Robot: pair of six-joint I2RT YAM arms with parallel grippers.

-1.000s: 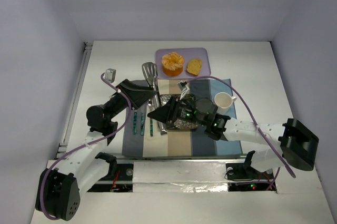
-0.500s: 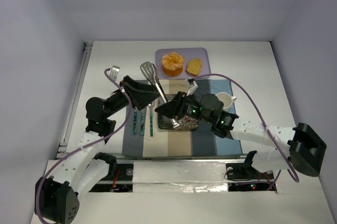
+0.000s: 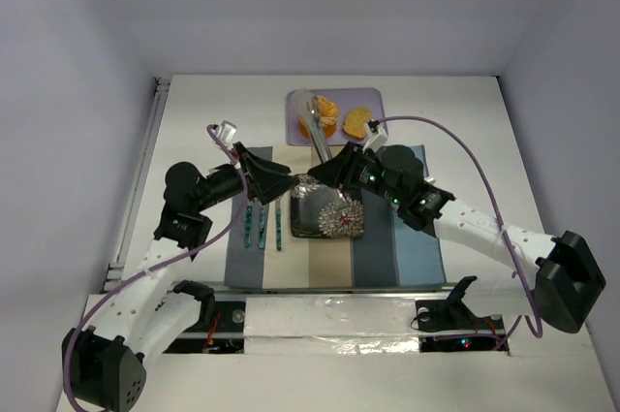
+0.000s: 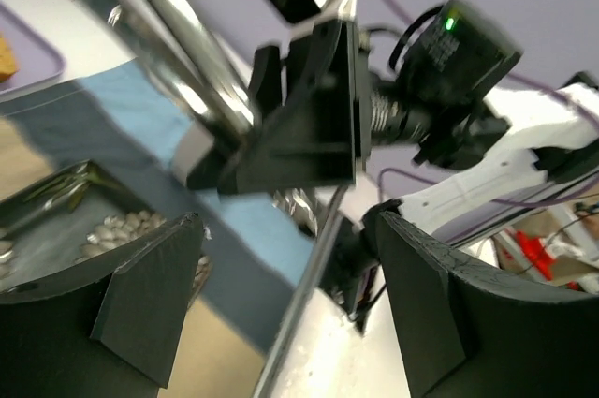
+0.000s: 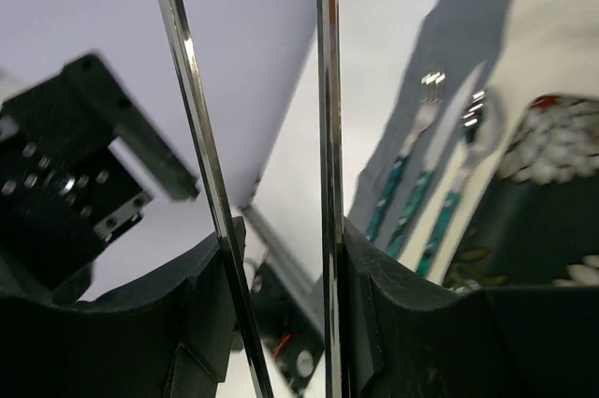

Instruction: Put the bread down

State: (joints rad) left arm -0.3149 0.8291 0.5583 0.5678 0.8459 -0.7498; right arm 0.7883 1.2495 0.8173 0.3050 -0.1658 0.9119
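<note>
The bread, a small golden slice, lies on the purple tray at the back, right of the round bun. My right gripper is shut on metal tongs, whose two arms run up between its fingers in the right wrist view. The tong tips reach over the bun, just left of the bread. My left gripper is open and empty above the placemat's left part; in its wrist view nothing is between the fingers.
A dark patterned plate sits on the striped placemat between the grippers. A fork, knife and spoon with teal handles lie left of it. The right arm's purple cable arcs over the right side.
My right gripper has moved toward the back with the tongs, whose tips went from left of the tray to over the tray by the bun. The left gripper shifted slightly right, still open.
</note>
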